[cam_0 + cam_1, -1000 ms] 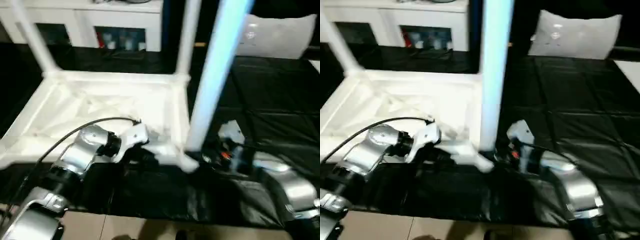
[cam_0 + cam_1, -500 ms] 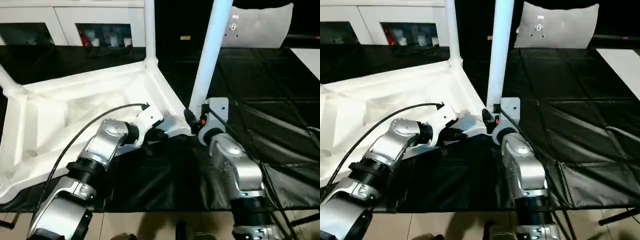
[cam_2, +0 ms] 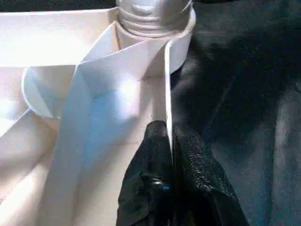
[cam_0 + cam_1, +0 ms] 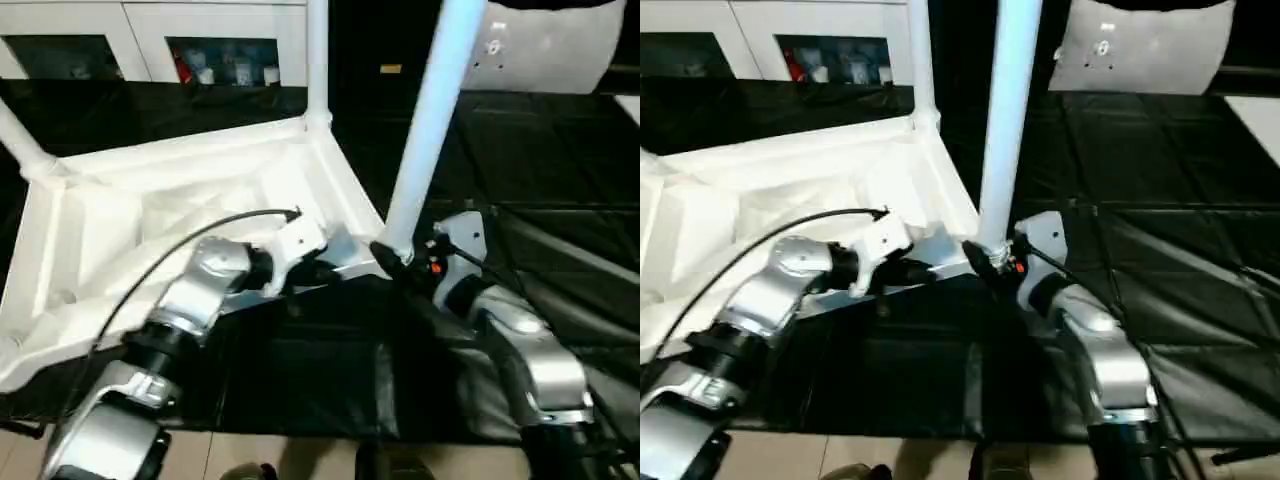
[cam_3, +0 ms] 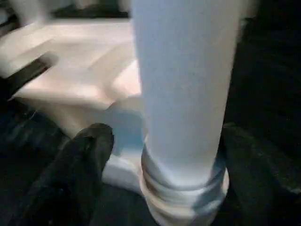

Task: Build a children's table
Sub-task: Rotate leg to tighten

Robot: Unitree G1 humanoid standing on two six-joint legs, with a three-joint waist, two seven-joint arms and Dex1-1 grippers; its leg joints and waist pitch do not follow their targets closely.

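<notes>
The white tabletop (image 4: 180, 200) lies upside down on black cloth, ribbed underside up. A white tube leg (image 4: 430, 120) stands upright in the socket of its near right corner, with threads showing at the leg's (image 5: 183, 84) base. Another leg (image 4: 317, 60) stands at the far right corner, and a third leg (image 4: 25, 140) leans at the far left. My left gripper (image 3: 170, 141) is shut on the tabletop's thin rim just beside that near corner. My right gripper (image 4: 400, 255) straddles the near leg's base, and one finger (image 5: 89, 160) stands a little off the tube.
White cabinets (image 4: 230, 40) with dark openings line the back. A white cushion-like panel (image 4: 560, 50) stands at the back right. Black quilted cloth (image 4: 560, 180) covers the surface to the right of the tabletop. A strip of pale floor (image 4: 300, 460) runs along the near edge.
The camera has shifted. My right wrist has turned about the near leg's base, and its forearm now reaches in from the right. The left gripper keeps its hold on the rim.
</notes>
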